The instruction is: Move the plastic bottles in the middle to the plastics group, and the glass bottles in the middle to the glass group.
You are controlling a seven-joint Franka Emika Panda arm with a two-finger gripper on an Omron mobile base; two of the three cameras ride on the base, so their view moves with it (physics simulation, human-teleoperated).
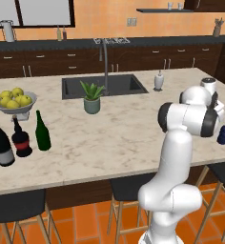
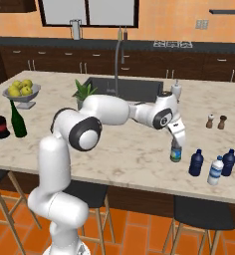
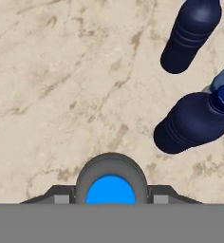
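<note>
Fig.: sorting task, late stage, placing step. Gripper (image 2: 176, 142) is clamped narrow on the neck of the clear plastic bottle (image 2: 176, 152) w/ blue cap and blue label. In the right base view this bottle stands upright at or just above the marble counter (image 2: 129, 149); whether its base touches can't be told. In the hand view the blue cap (image 3: 110, 191) sits between the finger tips at 6 o'clock.

Plastics group: dark blue bottle (image 2: 196, 163), white-bodied blue-capped bottle (image 2: 216, 170) and a second dark blue bottle (image 2: 228, 162) stand close together at approx. 3–4 o'clock of the held bottle, near but apart from it. The hand view shows two dark blue bottles (image 3: 192, 124) at 1–3 o'clock of the cap. Which of these is the squat one from the middle can't be told; judged as already moved, since none is left mid-counter.

Glass group, left end of the counter in the left base view: tall red-necked wine bottle (image 1: 1, 141), round red-label bottle (image 1: 21, 139). Slim green glass bottle (image 1: 42, 132) stands just beside them at 3 o'clock, upright; judged as delivered.

Status (judgement): glass part done; plastics part nearly done. Left: release the clear bottle by the group, perhaps after nudging it closer, then retract the arm w/o knocking neighbours.
</note>
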